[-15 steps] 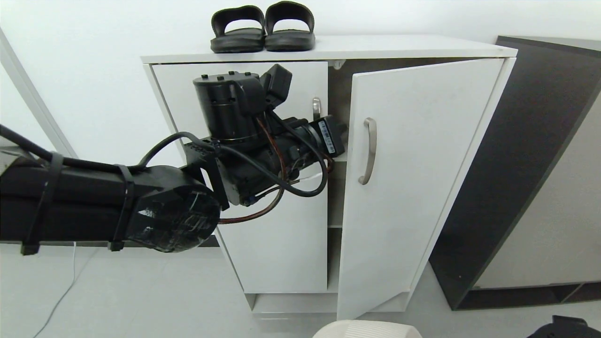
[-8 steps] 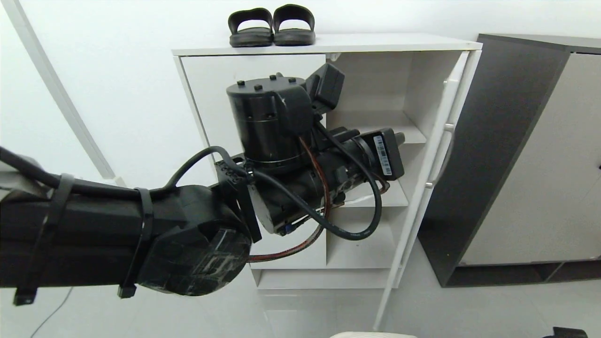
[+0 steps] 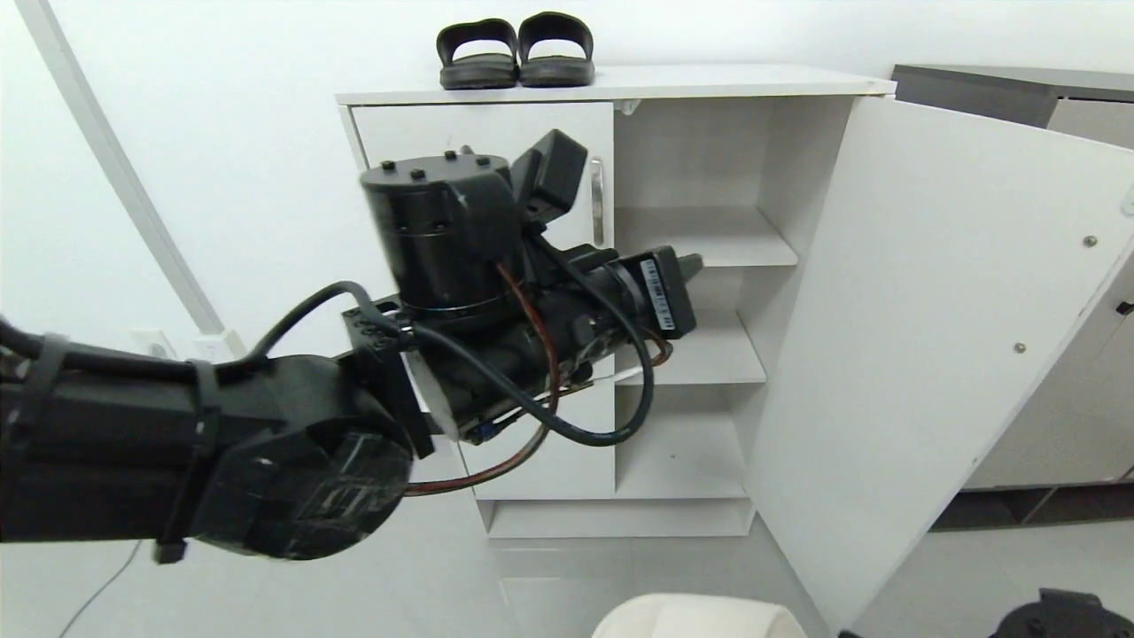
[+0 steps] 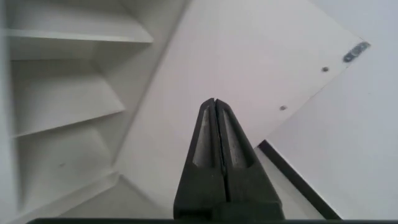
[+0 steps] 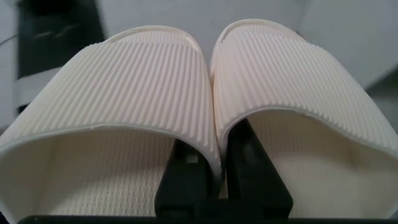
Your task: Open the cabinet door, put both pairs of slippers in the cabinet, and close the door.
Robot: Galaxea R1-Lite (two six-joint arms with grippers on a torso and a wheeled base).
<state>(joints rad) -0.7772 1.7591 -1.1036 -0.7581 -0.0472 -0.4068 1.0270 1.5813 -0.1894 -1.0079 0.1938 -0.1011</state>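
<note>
The white cabinet (image 3: 620,81) has its right door (image 3: 930,354) swung wide open, showing several bare shelves (image 3: 700,239); its left door (image 3: 483,128) is closed. A black pair of slippers (image 3: 516,50) rests on the cabinet top. My left gripper (image 3: 694,263) is shut and empty in front of the open compartment; in the left wrist view the left gripper (image 4: 214,106) points at the door's inner face (image 4: 249,68). My right gripper (image 5: 219,177) is shut on the cream slippers (image 5: 186,81), clamping their adjoining straps. The cream slippers (image 3: 700,618) peek in at the bottom edge.
A grey cabinet (image 3: 974,84) stands behind the open door on the right. A thin cable (image 3: 97,585) lies on the floor at the left. Light floor stretches in front of the cabinet.
The right door has swung from barely open to wide open. My left arm has moved rightward in front of the compartment. The head view has shifted too.
</note>
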